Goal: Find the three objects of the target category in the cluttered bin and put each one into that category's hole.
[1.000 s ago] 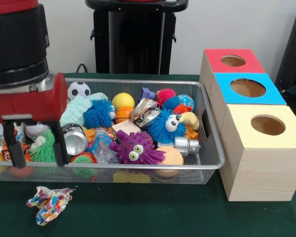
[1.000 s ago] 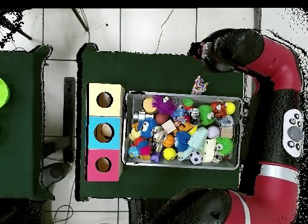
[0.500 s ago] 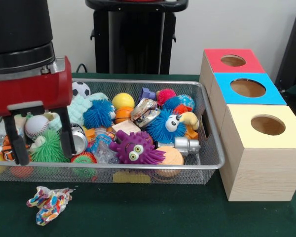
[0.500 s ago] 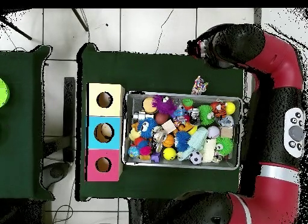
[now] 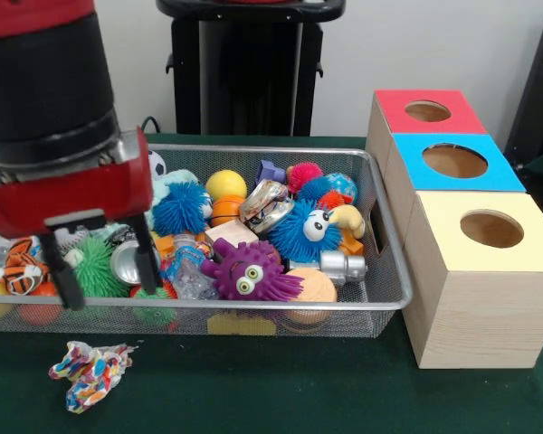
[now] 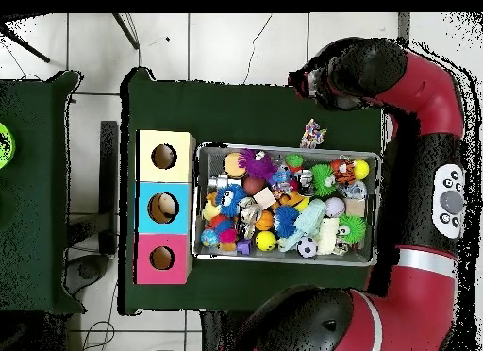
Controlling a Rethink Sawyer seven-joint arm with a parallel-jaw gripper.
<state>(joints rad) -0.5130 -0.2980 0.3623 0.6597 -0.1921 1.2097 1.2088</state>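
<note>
- The gripper (image 5: 106,272) hangs in front of the wire bin's (image 5: 391,237) 9 o'clock end in the front view; its two black fingers (image 5: 147,266) are spread apart with nothing between them, released.
- Behind the fingers lie a green spiky ball (image 5: 97,271), a crushed silver can (image 5: 127,260) and a tiger-striped plush toy (image 5: 18,268).
- The task does not name the target category, so I cannot tell which three objects are meant; all the toys still lie in the bin.
- Near the bin's front edge, right of centre, sits a purple spiky monster (image 5: 247,272) with two eyes; at its 1 o'clock is a blue spiky creature (image 5: 303,231) with one big eye.
- At the monster's 3 o'clock lies a small silver canister (image 5: 342,266), touching an orange disc (image 5: 312,287).
- Toward 12 o'clock in the bin are a yellow ball (image 5: 225,184), a small basketball (image 5: 224,210) just below it, and a soccer ball (image 5: 156,163) partly hidden by the gripper's red body.
- A crumpled multicoloured wrapper (image 5: 89,372) lies on the green table (image 5: 299,389) outside the bin, at 7 o'clock of it.
- At 3 o'clock of the bin stand three boxes in a row, each with a round hole: red box (image 5: 427,110), blue box (image 5: 456,162), yellow box (image 5: 489,231).
- In the overhead view the red arm (image 6: 429,177) curves round the bin's 3 o'clock side, its wrist above the bin's 1 o'clock corner.
</note>
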